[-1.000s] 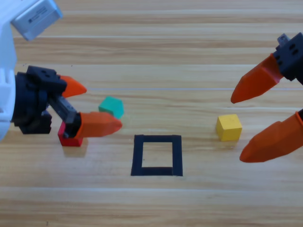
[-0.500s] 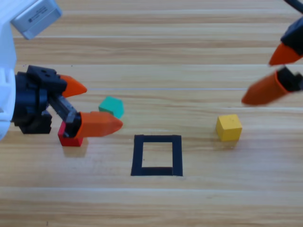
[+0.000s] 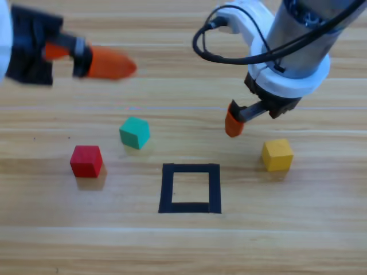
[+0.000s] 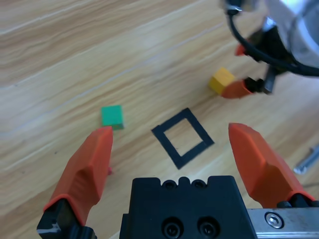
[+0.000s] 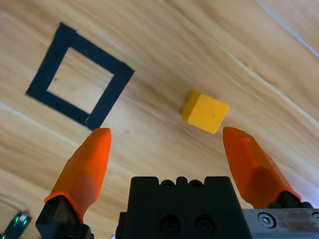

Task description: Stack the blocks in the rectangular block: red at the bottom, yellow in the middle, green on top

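Observation:
The red cube [image 3: 86, 161] sits on the table at the left, with the teal-green cube [image 3: 135, 132] just up and to its right. The yellow cube [image 3: 277, 154] lies right of the black tape rectangle [image 3: 190, 188], which holds nothing. My left gripper [image 3: 94, 60] hovers open at the upper left, well away from the cubes; its wrist view shows the green cube [image 4: 112, 116] and the rectangle [image 4: 182, 137] below. My right gripper [image 3: 255, 116] hangs open above the table just up-left of the yellow cube [image 5: 205, 111], which lies ahead between its jaws.
The right arm's grey body and black cable [image 3: 229, 54] cross the upper middle and right of the table. Bare wood lies in front of the rectangle [image 5: 79, 82] and between it and the cubes.
My left gripper rose and drew back to the upper left, uncovering the red cube. The right arm swung in from the right edge to hang over the spot beside the yellow cube.

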Controlling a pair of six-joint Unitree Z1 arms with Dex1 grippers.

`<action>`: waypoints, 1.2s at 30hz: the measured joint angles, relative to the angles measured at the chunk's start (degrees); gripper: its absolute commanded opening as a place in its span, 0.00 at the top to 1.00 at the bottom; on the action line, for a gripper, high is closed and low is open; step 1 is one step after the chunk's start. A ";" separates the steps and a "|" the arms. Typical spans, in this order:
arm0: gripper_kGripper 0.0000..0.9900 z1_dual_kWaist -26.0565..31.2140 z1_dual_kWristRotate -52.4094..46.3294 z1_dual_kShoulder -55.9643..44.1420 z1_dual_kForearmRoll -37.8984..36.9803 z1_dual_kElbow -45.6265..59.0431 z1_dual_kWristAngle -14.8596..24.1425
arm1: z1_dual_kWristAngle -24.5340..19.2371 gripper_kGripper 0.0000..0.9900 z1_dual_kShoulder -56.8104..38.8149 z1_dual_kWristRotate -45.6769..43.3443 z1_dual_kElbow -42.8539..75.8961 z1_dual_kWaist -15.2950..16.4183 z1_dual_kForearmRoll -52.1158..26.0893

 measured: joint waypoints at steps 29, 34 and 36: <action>0.01 23.57 -11.01 34.00 29.36 -21.84 -7.13 | 7.95 0.11 12.21 5.49 1.74 -10.86 0.12; 0.00 23.57 -11.47 34.00 29.36 -19.96 -7.18 | 9.03 0.51 13.43 5.05 1.27 -10.86 0.12; 0.00 23.58 -11.75 34.00 29.35 -18.83 -7.19 | 9.03 0.70 14.26 5.05 0.62 -10.86 0.12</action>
